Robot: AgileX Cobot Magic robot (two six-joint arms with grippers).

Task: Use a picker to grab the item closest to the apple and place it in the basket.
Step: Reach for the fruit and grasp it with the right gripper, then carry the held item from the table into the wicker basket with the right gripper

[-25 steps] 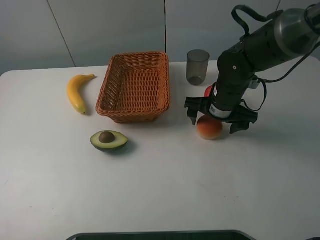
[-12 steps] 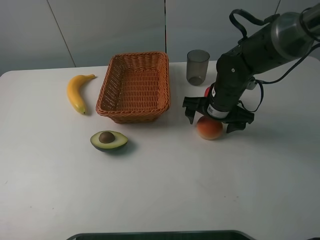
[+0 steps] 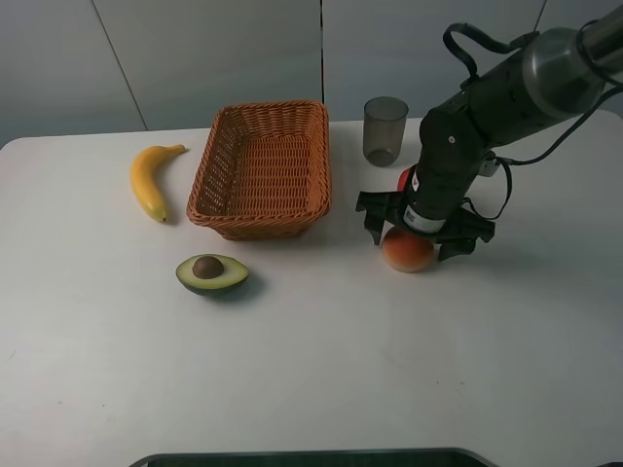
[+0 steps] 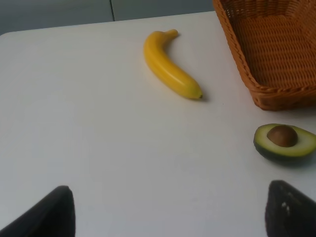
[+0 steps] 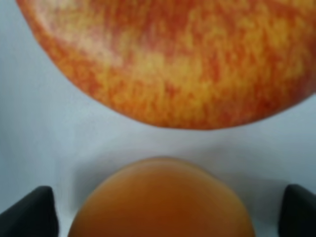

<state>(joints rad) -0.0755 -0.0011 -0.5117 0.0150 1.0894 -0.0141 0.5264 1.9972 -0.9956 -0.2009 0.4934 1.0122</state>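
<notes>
Orange and round, the fruit (image 3: 409, 252) is lying on the white table (image 3: 311, 370) just beside the apple (image 5: 168, 54). We are holding our right gripper (image 3: 417, 238) spread wide, straddling it, not yet closing. Grasping, lifting and dropping into the basket (image 3: 261, 216) are remaining. Grey wall panels (image 3: 214, 49) are backing the table.

Bright even light, blurred right-wrist close-up

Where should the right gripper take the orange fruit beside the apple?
Across its widest middle, from straight above. The orange fruit is round and the apple sits close beside it, so the right gripper should close on the two free flanks.
</notes>
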